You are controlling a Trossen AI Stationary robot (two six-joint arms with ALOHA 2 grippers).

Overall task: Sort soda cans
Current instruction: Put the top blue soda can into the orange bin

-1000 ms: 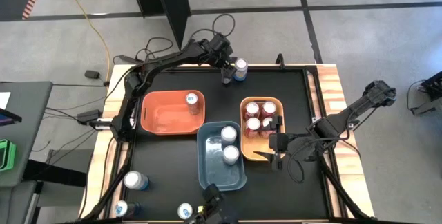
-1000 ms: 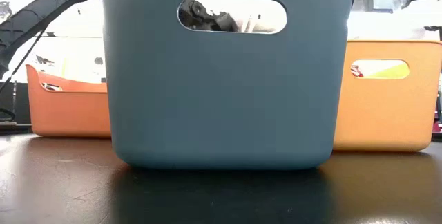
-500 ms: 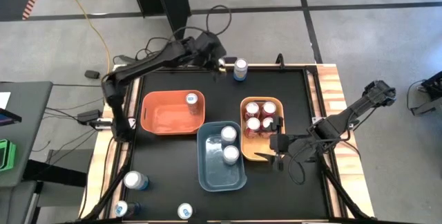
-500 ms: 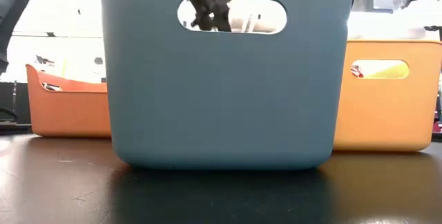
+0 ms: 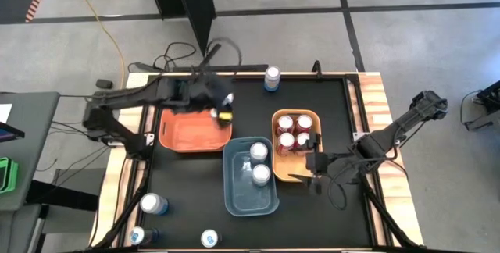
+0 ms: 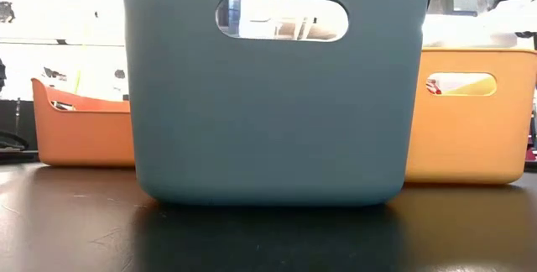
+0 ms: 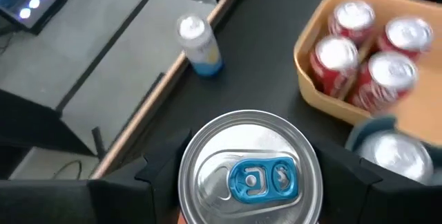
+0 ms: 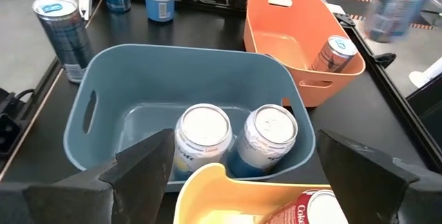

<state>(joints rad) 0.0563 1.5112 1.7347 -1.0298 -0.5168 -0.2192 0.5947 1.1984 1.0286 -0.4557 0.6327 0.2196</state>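
My left gripper (image 5: 217, 105) hovers over the far right corner of the orange bin (image 5: 181, 132), shut on a silver soda can with a blue tab (image 7: 250, 175). A second blue-tab can (image 8: 335, 52) stands upright inside that bin. The blue bin (image 5: 269, 198) holds two silver-white cans (image 5: 258, 163). The yellow bin (image 5: 312, 116) holds several red cans (image 5: 294, 132). A white-and-blue can (image 5: 271, 77) stands at the far edge. Three more cans (image 5: 152, 203) stand in the near left corner. My right gripper (image 5: 312, 165) waits open at the yellow bin's near right corner. My left gripper pinches the blue-tab can's upper wall (image 7: 186, 182), just under the rim, between its two fingers (image 7: 160, 175), one on each side. The fingers come from above, pointing down. The can is upright and lifted clear above the orange bin, showing blurred in the right wrist view (image 8: 392, 6).
The three bins stand close together mid-table. In the low view the blue bin (image 6: 273, 96) fills the front, with the orange bin (image 6: 80, 129) and the yellow bin (image 6: 470, 112) behind it. A raised wooden rim (image 5: 375, 97) borders the black table. Cables lie beyond the far edge.
My left arm has swung away from the far edge, beside the standing white-and-blue can, toward the table's left and near side. It now stands over the orange bin's far right corner. The white-and-blue can has stayed in place.
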